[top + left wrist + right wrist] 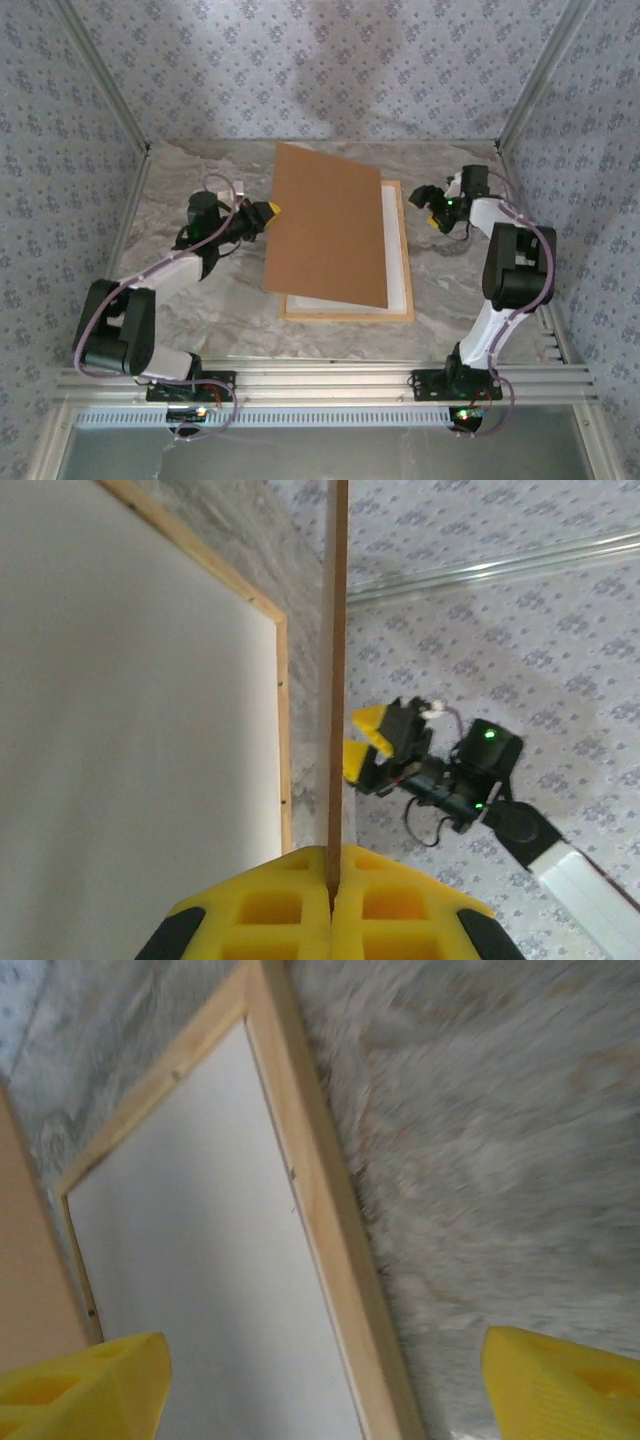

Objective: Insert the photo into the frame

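1. The frame (346,316) lay flat on the tabletop (200,300) with its opening facing up and a white sheet (396,250) seated inside. I could not tell whether that sheet was the blank back of the photo or a mat.
2. The left end effector (264,211), on the frame's left, was clenched on the left edge of the brown backing board (330,225). It held the board tilted over the frame, with the right edge low above the white sheet and the left edge raised. I could not tell whether the low edge touched. The tilt likely left the opening reachable, like a propped lid.
3. The right end effector (428,207) hovered just beyond the frame's right rim, near its far corner. Its fingers were spread wide and grasping nothing, probably placed to steady the board.
4. Bare tabletop lay open on the frame's right and near sides. The board overhung the frame's left and far rims, so reaching into the opening looked easiest from the right.
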Robot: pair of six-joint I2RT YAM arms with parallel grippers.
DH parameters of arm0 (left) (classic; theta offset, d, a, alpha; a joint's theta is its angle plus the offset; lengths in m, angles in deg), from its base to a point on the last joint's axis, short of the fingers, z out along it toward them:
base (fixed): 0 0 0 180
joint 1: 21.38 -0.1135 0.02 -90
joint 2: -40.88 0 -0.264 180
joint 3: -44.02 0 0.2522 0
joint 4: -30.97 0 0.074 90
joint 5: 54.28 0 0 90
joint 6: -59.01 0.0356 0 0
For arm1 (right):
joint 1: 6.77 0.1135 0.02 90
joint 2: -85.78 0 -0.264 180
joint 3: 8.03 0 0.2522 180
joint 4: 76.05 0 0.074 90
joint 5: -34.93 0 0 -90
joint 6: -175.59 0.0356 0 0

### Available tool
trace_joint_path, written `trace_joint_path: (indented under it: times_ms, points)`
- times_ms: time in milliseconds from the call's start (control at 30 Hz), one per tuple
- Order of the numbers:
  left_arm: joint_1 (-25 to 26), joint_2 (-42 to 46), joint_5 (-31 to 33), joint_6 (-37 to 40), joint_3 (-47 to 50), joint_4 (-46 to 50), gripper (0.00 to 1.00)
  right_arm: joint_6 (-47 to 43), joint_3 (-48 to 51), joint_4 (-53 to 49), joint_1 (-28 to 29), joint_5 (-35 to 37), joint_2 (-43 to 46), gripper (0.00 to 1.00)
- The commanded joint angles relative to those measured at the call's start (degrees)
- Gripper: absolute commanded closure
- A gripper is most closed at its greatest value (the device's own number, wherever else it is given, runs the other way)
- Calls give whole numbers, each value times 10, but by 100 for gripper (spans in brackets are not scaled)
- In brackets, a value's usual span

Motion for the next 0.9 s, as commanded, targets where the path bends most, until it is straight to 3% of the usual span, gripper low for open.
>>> trace_joint_path:
  times_ms: [0, 367, 867]
  points:
    - [26, -26, 24, -27, -32, -102, 100, -11, 11, -18, -10, 21, 33, 17]
    - [70, -87, 77, -15, -53, -101, 100, -19, 18, -14, -12, 13, 24, 17]
    - [81, -113, 58, -15, -63, -91, 100, -24, 23, -12, -16, 5, 10, 18]
